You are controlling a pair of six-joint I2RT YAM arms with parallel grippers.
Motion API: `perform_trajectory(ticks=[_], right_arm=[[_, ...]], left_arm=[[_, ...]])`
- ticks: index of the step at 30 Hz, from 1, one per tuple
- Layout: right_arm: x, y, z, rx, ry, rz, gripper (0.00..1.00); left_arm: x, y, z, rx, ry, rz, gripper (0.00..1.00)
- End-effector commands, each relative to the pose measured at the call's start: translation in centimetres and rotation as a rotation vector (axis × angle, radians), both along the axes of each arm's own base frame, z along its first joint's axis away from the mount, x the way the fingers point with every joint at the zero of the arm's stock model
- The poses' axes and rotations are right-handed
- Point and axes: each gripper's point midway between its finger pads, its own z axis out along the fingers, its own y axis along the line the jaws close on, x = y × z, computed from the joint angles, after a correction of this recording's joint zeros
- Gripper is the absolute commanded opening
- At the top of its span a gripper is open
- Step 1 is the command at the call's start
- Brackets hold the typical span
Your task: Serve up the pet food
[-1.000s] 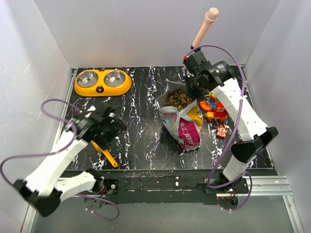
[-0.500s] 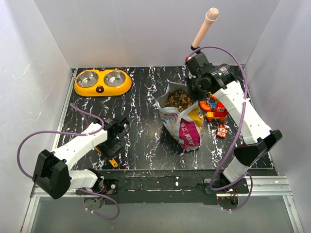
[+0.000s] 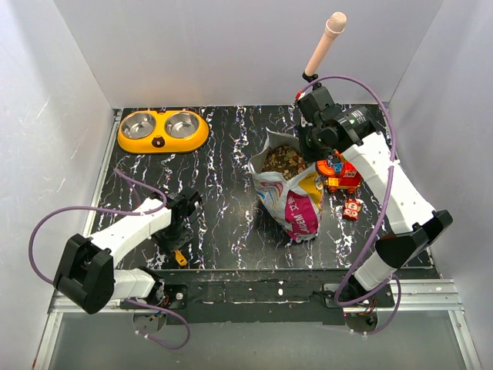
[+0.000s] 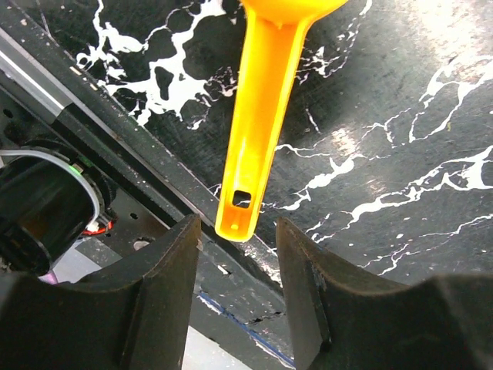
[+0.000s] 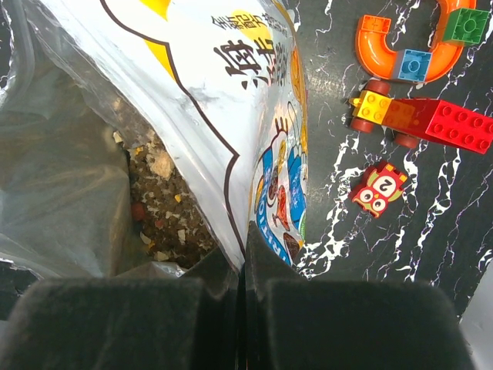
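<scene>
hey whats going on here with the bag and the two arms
The right gripper is shut on the rim of the printed pet food bag, holding it open so the kibble inside shows. The left gripper is open and low over the table, straddling the handle end of an orange scoop that lies there, not yet closed on it. The yellow double bowl at the back left looks empty, so nothing has been served.
</scene>
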Motion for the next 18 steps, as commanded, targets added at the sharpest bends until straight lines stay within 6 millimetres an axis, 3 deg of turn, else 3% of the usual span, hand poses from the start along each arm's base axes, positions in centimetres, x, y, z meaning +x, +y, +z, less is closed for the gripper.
perform_trajectory(ticks=[1, 6, 18], right_arm=[[-0.6, 0.4, 4.5, 0.128, -0.13, 0.017, 0.01], [-0.7, 0.3, 4.6, 0.125, -0.13, 0.015, 0.01], [-0.9, 0.2, 4.7, 0.124, -0.132, 0.017, 0.01]], left_arm=[[1.6, -0.2, -0.1, -0.008, -0.051, -0.018, 0.43], [2.4, -0.2, -0.7, -0.016, -0.059, -0.029, 0.4], [2.0, 0.1, -3.1, -0.027, -0.031, 0.003, 0.3]])
